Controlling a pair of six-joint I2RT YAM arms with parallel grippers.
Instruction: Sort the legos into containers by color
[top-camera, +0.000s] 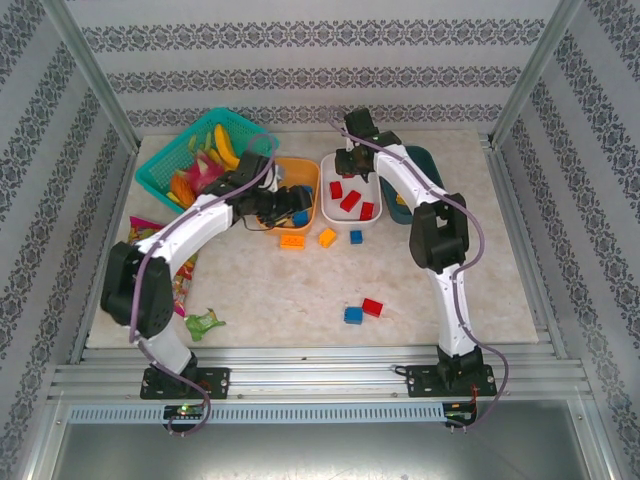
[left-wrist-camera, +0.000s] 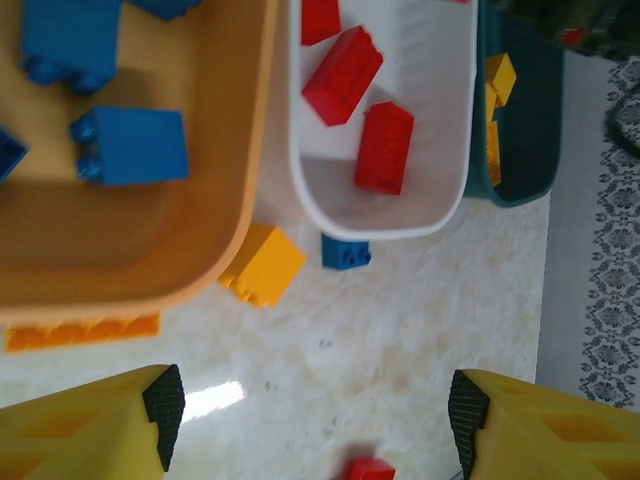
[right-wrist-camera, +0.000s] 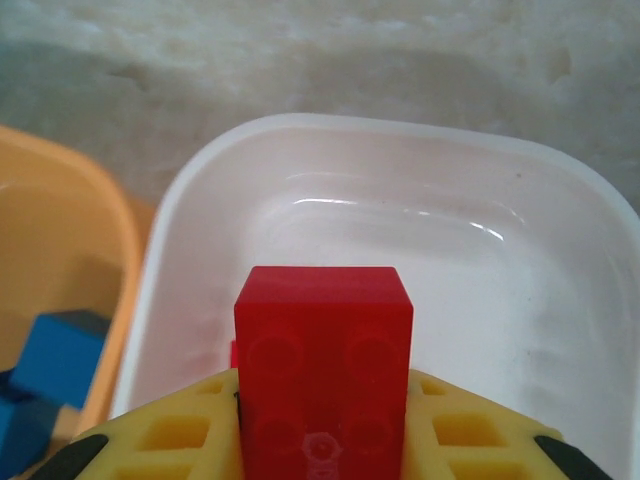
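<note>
Your right gripper (right-wrist-camera: 322, 440) was clamped on a red brick (right-wrist-camera: 322, 360), which stood upright between the yellow fingers. Your left gripper (left-wrist-camera: 315, 405) hung spread and empty above the orange tub. The step in hand looked like dropping that red brick into the white tub (right-wrist-camera: 420, 160), which lay directly beneath it.

Working outward from the arms, a loose blue brick (top-camera: 353, 314) and a loose red brick (top-camera: 373, 306) lay side by side on the near part of the table, well apart from the tubs. Farther out sat a flat orange brick (left-wrist-camera: 85, 332), a yellow brick (left-wrist-camera: 263, 263) hard against the orange tub (left-wrist-camera: 130, 250), and a small blue brick (left-wrist-camera: 345, 252) at the white tub's near end. Beyond those, the orange tub held blue bricks (left-wrist-camera: 135, 145), the white tub held red bricks (left-wrist-camera: 385, 145), and the teal tub (left-wrist-camera: 530, 160) held yellow bricks (left-wrist-camera: 497, 80) (so you had to go by contents, not by the tub's own colour).

To drop well, I judge you needed the brick inside the white rim on every side before letting go, and low enough that it would not bounce out. It also had to be clear of the orange tub just beside it. A full opening would matter, since the brick sat deep between the fingers and might cling to one of them. With the left arm close by, leaving it parked would spare you a clash.
</note>
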